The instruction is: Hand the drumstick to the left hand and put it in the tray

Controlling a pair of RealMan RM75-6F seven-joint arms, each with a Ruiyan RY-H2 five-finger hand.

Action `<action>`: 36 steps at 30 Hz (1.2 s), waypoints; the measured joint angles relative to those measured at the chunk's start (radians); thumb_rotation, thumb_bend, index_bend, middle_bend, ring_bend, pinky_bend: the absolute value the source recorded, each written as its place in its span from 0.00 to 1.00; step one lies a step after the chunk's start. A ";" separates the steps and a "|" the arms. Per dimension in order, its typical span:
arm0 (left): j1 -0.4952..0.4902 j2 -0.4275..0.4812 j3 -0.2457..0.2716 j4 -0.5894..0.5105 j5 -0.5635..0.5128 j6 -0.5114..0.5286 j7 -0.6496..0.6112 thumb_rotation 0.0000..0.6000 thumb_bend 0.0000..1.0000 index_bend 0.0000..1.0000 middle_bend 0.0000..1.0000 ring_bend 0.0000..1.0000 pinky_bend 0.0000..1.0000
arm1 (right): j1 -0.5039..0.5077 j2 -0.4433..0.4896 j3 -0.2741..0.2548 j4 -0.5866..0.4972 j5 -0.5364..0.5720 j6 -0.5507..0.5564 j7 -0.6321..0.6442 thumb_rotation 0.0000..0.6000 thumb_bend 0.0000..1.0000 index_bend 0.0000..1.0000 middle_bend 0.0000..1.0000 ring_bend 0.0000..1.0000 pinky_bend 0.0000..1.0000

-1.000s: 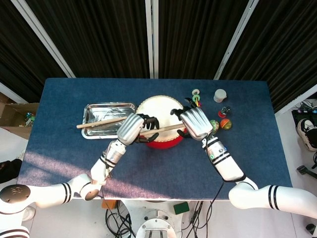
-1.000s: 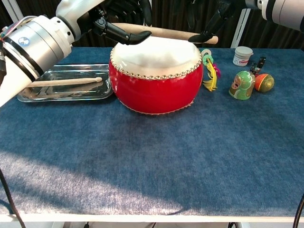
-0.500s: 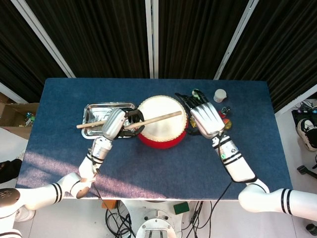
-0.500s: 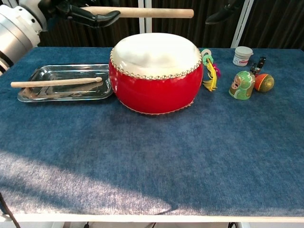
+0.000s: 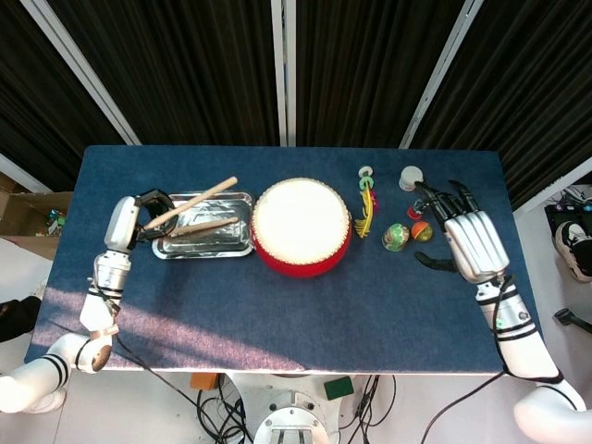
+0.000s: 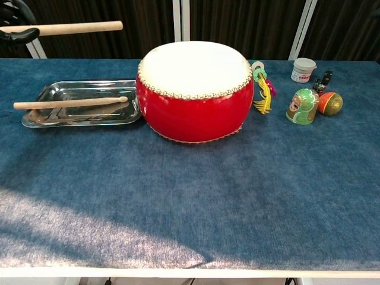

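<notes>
My left hand [image 5: 139, 215] grips a wooden drumstick [image 5: 196, 200] by one end and holds it above the metal tray [image 5: 239, 248]. In the chest view that drumstick [image 6: 65, 28] hangs level, well above the tray [image 6: 127, 113], with only the fingertips [image 6: 18, 34] of the left hand showing at the left edge. A second drumstick [image 5: 205, 227] lies inside the tray. My right hand [image 5: 467, 242] is open over the table's right side, holding nothing, right of the toys.
A red drum [image 5: 302, 226] with a white skin stands right of the tray. Beyond it lie a tasselled rattle [image 5: 366, 196], a white jar [image 5: 410, 177], a green figurine [image 5: 396, 237] and an orange ball [image 5: 421, 230].
The left hand has carried the drumstick leftward from above the drum to above the tray. The right hand has drawn back to the right, away from the drum.
</notes>
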 measured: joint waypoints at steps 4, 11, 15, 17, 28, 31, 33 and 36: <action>0.001 -0.028 0.021 0.117 0.003 -0.060 -0.064 1.00 0.59 0.67 0.68 0.62 0.64 | -0.045 0.012 -0.017 0.001 -0.035 0.038 0.034 1.00 0.01 0.00 0.21 0.21 0.11; -0.019 -0.130 0.064 0.274 0.046 -0.120 -0.128 1.00 0.59 0.68 0.67 0.61 0.62 | -0.091 0.017 -0.029 -0.005 -0.063 0.063 0.048 1.00 0.01 0.00 0.21 0.21 0.11; -0.032 -0.185 0.074 0.329 0.064 -0.127 -0.156 1.00 0.59 0.68 0.67 0.60 0.62 | -0.105 0.014 -0.029 -0.009 -0.069 0.066 0.044 1.00 0.01 0.00 0.21 0.21 0.11; -0.039 -0.208 0.079 0.358 0.074 -0.129 -0.159 1.00 0.59 0.68 0.66 0.58 0.60 | -0.111 0.013 -0.028 -0.011 -0.071 0.067 0.043 1.00 0.01 0.00 0.21 0.21 0.11; -0.058 -0.282 0.096 0.516 0.092 -0.155 -0.154 1.00 0.56 0.64 0.44 0.31 0.38 | -0.138 0.021 -0.013 -0.015 -0.067 0.069 0.059 1.00 0.01 0.00 0.22 0.21 0.11; -0.061 -0.299 0.102 0.561 0.097 -0.163 -0.147 1.00 0.54 0.60 0.39 0.27 0.33 | -0.143 0.022 -0.009 -0.013 -0.066 0.064 0.065 1.00 0.01 0.00 0.22 0.21 0.11; -0.064 -0.309 0.106 0.588 0.099 -0.175 -0.142 1.00 0.51 0.57 0.36 0.25 0.31 | -0.146 0.023 -0.007 -0.013 -0.067 0.063 0.065 1.00 0.01 0.00 0.22 0.21 0.11; -0.067 -0.321 0.110 0.623 0.099 -0.197 -0.127 1.00 0.46 0.49 0.30 0.21 0.27 | -0.151 0.024 -0.003 -0.015 -0.069 0.065 0.068 1.00 0.01 0.00 0.23 0.21 0.11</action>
